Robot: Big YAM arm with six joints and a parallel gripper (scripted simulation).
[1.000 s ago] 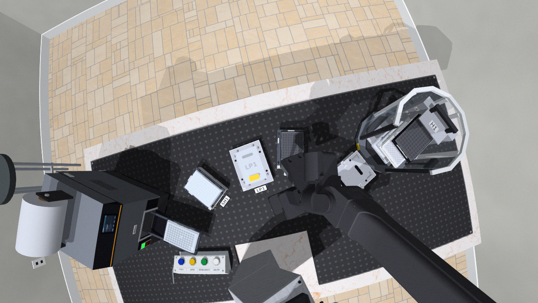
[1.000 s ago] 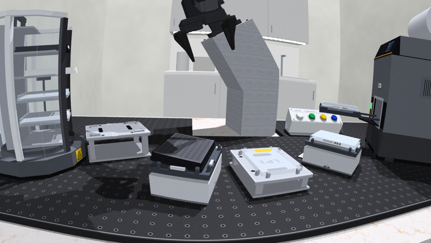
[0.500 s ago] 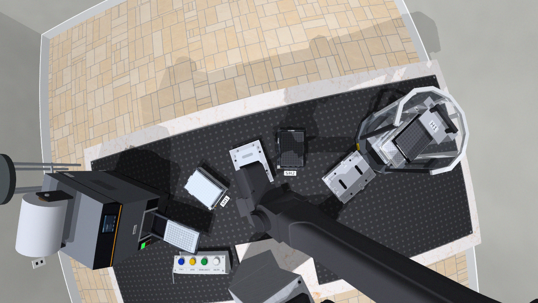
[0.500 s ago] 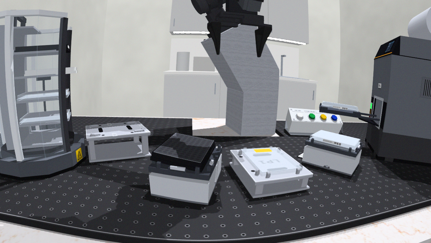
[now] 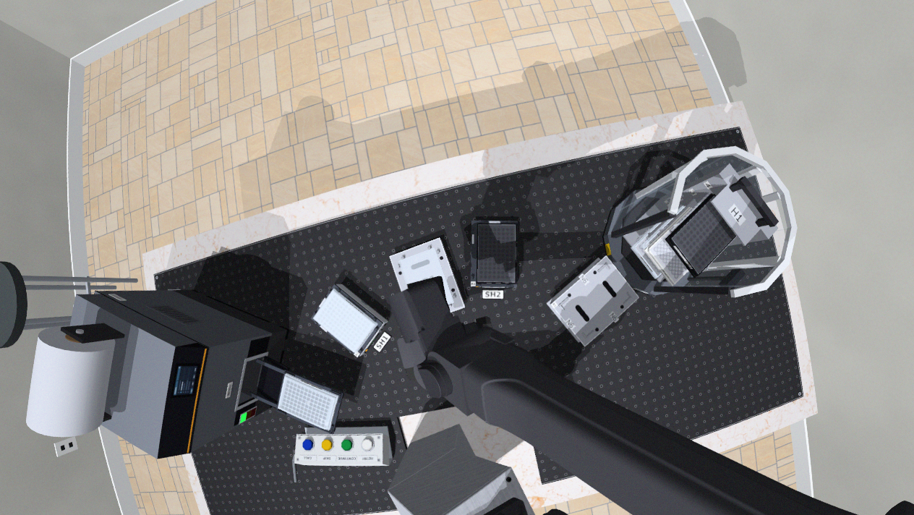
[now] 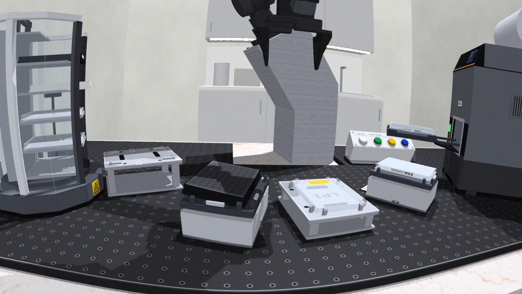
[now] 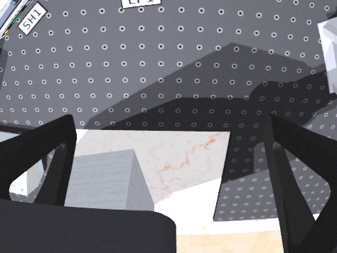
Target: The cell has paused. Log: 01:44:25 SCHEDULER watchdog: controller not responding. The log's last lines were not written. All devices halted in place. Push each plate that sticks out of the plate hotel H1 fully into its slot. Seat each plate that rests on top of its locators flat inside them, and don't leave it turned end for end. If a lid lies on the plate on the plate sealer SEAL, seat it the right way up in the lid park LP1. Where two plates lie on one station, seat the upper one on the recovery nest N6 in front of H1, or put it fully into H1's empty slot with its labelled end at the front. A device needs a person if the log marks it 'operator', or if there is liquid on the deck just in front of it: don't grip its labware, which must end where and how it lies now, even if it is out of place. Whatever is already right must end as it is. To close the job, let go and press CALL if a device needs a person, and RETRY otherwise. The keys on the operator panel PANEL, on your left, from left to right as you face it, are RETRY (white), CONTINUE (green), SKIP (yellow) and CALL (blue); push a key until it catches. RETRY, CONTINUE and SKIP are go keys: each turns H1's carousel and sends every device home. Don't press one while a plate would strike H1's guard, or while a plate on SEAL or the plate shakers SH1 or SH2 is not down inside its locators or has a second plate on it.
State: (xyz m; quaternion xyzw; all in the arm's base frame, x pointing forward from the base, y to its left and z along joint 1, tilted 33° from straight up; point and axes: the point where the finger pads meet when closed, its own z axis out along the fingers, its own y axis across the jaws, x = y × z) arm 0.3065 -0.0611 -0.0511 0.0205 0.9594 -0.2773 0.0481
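My gripper is open and empty, pointing down high above the deck. A black plate lies on SH2, tilted, with one side standing high on the locators. Plate M60 lies on SH1. Plate M09 lies on SEAL's extended tray. LP1 appears to hold a clear lid with a yellow mark. N6 is empty. A white plate sticks out of H1. PANEL shows its four keys.
H1's clear guard stands around the hotel. SEAL is a tall dark box beside PANEL. The arm's grey pedestal stands behind the stations. The arm covers part of LP1 in the top view.
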